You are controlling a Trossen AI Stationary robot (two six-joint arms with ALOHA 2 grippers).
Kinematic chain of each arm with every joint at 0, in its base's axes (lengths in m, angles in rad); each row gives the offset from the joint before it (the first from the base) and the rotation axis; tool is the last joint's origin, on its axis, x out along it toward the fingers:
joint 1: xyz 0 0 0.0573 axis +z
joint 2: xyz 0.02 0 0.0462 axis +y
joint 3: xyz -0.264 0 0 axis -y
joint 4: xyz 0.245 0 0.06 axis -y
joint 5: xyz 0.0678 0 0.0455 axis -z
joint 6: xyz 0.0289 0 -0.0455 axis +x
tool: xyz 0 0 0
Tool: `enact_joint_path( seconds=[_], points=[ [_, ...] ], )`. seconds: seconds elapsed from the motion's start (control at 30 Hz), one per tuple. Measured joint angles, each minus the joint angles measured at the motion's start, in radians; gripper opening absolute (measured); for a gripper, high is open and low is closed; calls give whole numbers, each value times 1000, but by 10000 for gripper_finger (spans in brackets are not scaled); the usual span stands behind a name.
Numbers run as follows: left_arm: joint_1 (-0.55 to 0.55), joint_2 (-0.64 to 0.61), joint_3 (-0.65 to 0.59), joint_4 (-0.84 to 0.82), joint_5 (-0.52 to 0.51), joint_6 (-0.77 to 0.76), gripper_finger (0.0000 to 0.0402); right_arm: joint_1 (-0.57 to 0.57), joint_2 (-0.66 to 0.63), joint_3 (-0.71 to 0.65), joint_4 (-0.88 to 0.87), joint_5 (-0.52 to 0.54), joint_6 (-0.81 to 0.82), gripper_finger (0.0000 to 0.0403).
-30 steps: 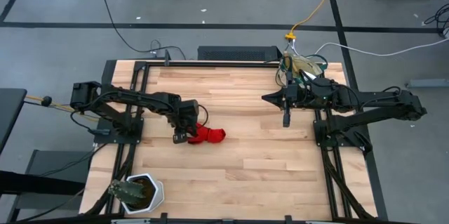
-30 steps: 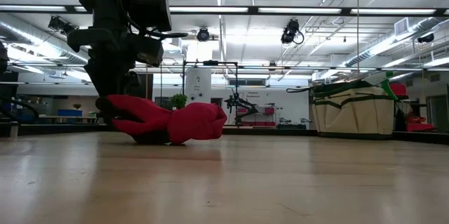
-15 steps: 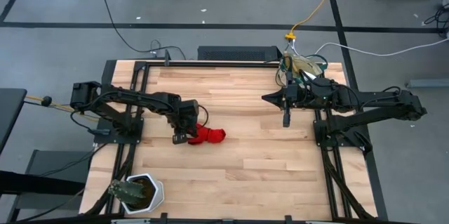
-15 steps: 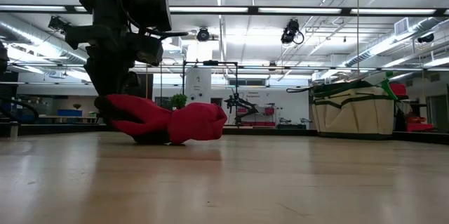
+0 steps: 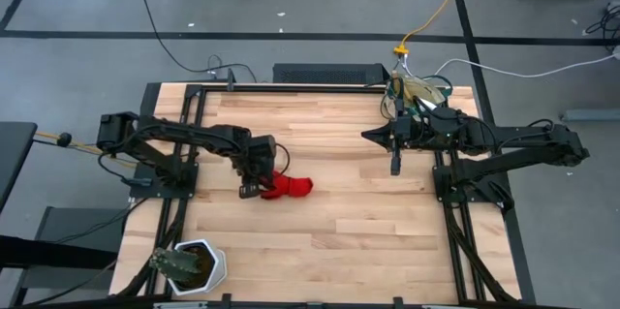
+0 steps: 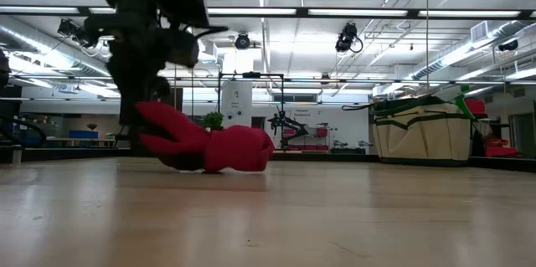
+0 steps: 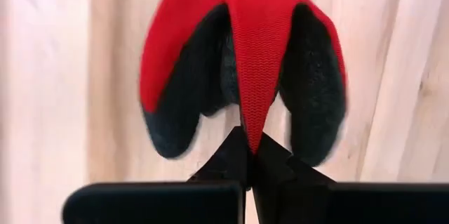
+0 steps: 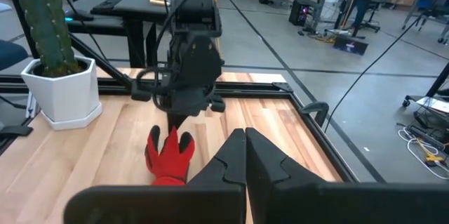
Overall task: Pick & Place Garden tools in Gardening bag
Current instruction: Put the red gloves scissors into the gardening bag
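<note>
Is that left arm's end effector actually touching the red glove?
Touching. In the left wrist view, the left end effector pinches one finger of the red glove between its closed tips.

Red knit glove [image 5: 288,187] with dark palm coating, pinched at one fingertip; beige canvas tote with green trim [image 6: 421,128] in the background beyond the wooden surface [image 5: 329,212]

The glove sits left of the surface's middle, its finger end raised off the wood where the left arm's closed fingers [image 7: 247,155] grip the tip of a red glove finger, its cuff end resting on the surface in the low view. From the left wrist its other fingers hang spread, dark on the inner faces. The tote [image 5: 415,92] stands upright, with green items showing at its top
</note>
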Motion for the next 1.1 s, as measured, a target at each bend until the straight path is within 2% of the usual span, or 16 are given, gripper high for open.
enact_joint_path(
  seconds=[0.1, 0.57, 0.8, 1.1],
  points=[
    [4, 0, 59, -46, -36, 24, 6, 0, 0, 0, 0, 0, -7, 0],
    [76, 0, 310, -239, -49, 99, 6, 0, 0, 0, 22, 0, -22, 0],
    [107, 0, 443, -339, -95, 132, 6, 0, 0, 0, 49, 0, -37, 0],
    [156, 0, 601, -389, -102, 151, 6, 0, 0, -1, 72, 0, -52, 0]
  ],
)
